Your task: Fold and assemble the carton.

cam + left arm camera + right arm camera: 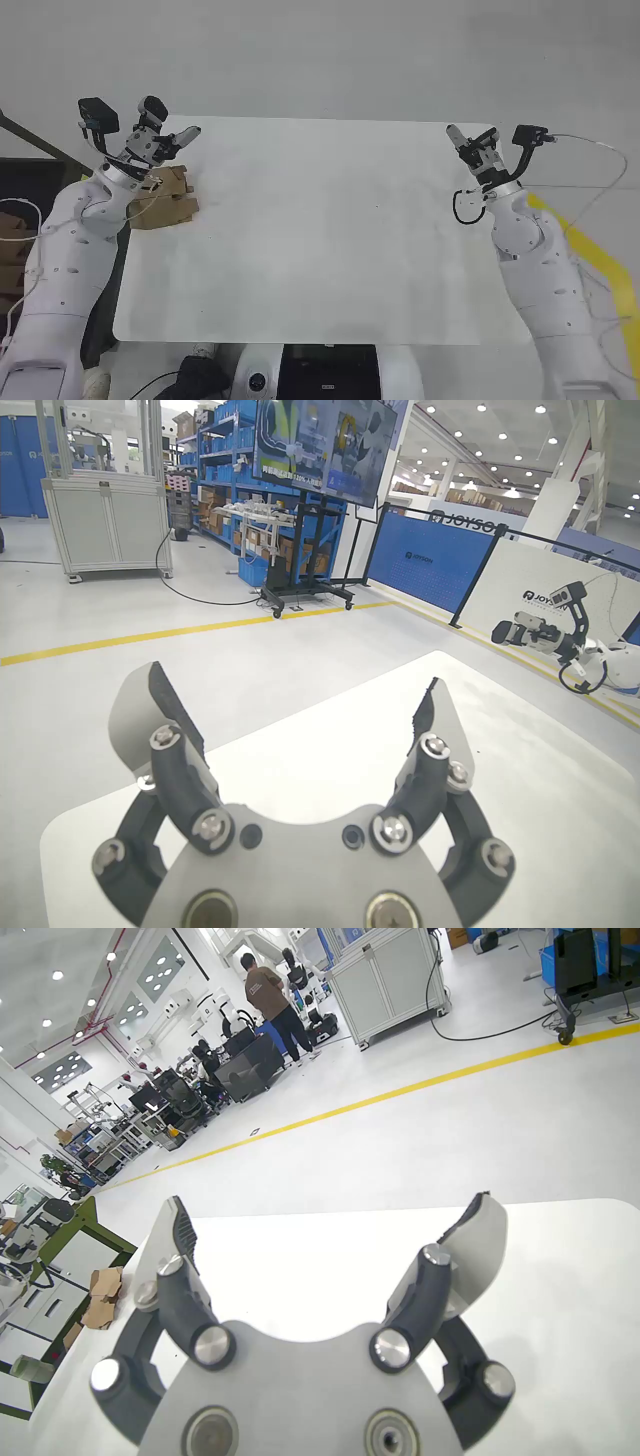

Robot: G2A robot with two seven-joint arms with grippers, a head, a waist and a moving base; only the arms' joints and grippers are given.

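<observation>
A brown carton (165,197), partly folded with flaps sticking out, lies at the left edge of the white table (320,250). From the right wrist view the carton (102,1298) appears far off at the table's far side. My left gripper (173,131) hovers open over the table's back left corner, just behind the carton; its own view shows the left gripper (295,695) with jaws spread and nothing between them. My right gripper (470,137) is open at the back right corner, far from the carton; in its own view the right gripper (325,1223) holds nothing.
The table's rounded edges drop to a grey floor on the far and right sides. Yellow floor tape (590,255) runs past the right side. A dark cabinet (90,1248) stands beside the table's left edge near the carton.
</observation>
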